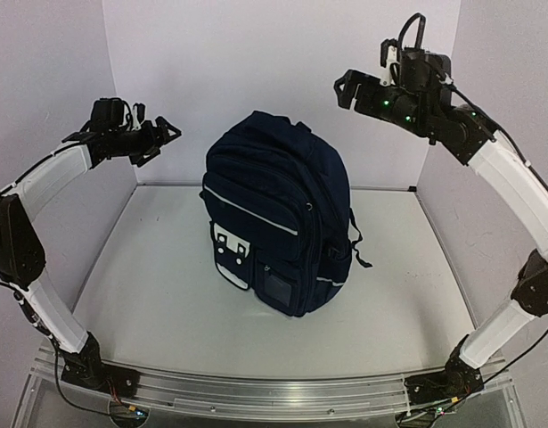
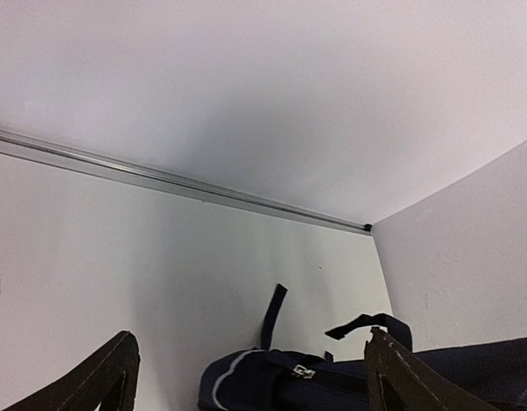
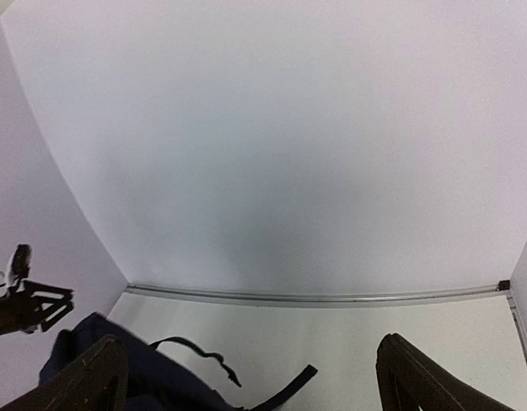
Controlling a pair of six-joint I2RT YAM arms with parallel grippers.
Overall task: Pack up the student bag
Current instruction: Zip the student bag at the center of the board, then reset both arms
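High rear camera faces table (image 1: 167, 303); wrists glimpse bag (image 1: 278, 214).

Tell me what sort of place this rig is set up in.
Probably a lab test booth, not a home or classroom: plain white walls box in a white table, the left arm and right arm are bolted to a metal rail, and the bag stands mid-table.

Soft, even, rather dim light; the student bag (image 1: 274, 214) reads nearly black, detail lost; right wrist view bows at 9 o'clock.
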